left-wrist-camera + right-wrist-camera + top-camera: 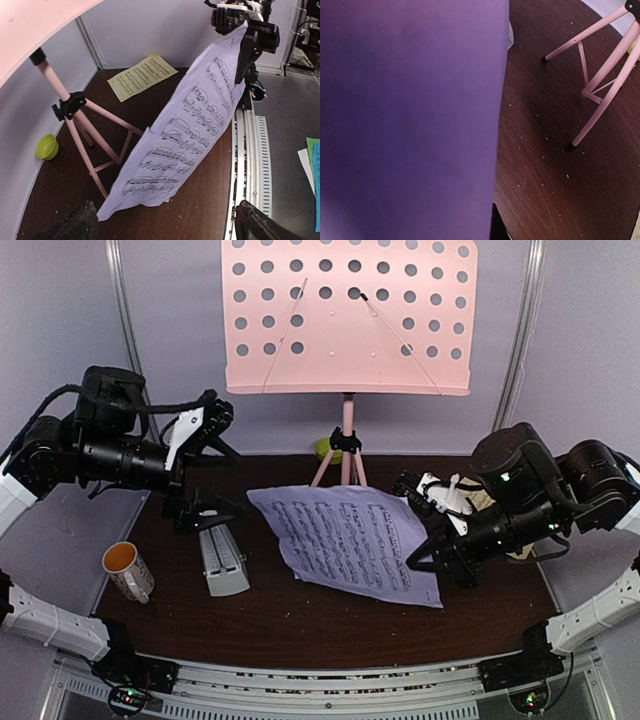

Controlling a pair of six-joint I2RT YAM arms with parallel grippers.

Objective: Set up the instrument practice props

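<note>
Right gripper is clamped on the right edge of the lavender page. Left gripper is spread wide and holds nothing.

- **Top view:** you see the page mid-table in front of the pink music stand, printed side up and sagging. This is the clearest view of the grey metronome, a ribbed wedge on the table under the left gripper. The white mug with its orange inside is just left of it.
- **Left wrist:** the page is actually raised and tilted, high end in the right gripper, low corner curling down at the table. That corner is just beside one of the left fingers; can't tell if they touch. This view also gives you the pale-yellow page lying flat at the far side, and a lime-green bowl by the wall behind the tripod.
- **Right wrist:** the page's blank back fills the left half, so its own fingers are hidden.

Materials:
- Stand desk is a matte pink sheet with rows of round holes and a bottom lip.
- Legs are thin pink tubes with a black hub and black feet.
- Table is dark wood grain with pale specks.
- The page is thin, wavy paper.
</note>
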